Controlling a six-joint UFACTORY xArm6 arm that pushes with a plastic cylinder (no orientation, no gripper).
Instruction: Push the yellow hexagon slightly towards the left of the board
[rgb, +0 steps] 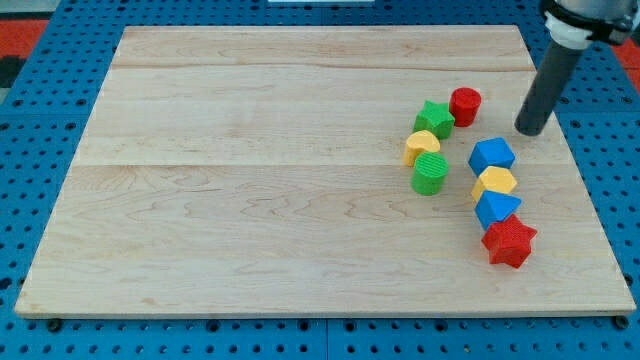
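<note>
Presently, findings run from the rod's end outward.

Tip: my tip (531, 131) rests on the board near the view's right edge, touching no block.
Fingers: none fitted; the arm ends in a plain rod, so nothing spreads, presses together or pinches, and it holds nothing.
Tip relative to blocks: to the right of the red cylinder (465, 104), above and right of the blue cube (492, 156), apart from both.
Task block: the yellow hexagon (495, 183) lies in the right-hand column, touching or nearly touching the blue cube above it and the blue triangle (496, 208) below it.
Column end: the red star (510, 241) closes the column at the bottom, against the blue triangle.
Second cluster: the green star (435, 118), yellow half-round block (422, 146) and green cylinder (430, 173) stand just left of the column, the red cylinder beside the green star.
Judgement on placement: the tip stands on the right of the column, the side a leftward push must start from, but higher in the view than the task block.
Next move, judged: drop level with the yellow hexagon, then press left a little.
Risk: tight neighbours may drag along, and the green cylinder stands close on the left.
Board: the wooden board (250, 200) lies flat on a blue pegged surface (40, 130).
</note>
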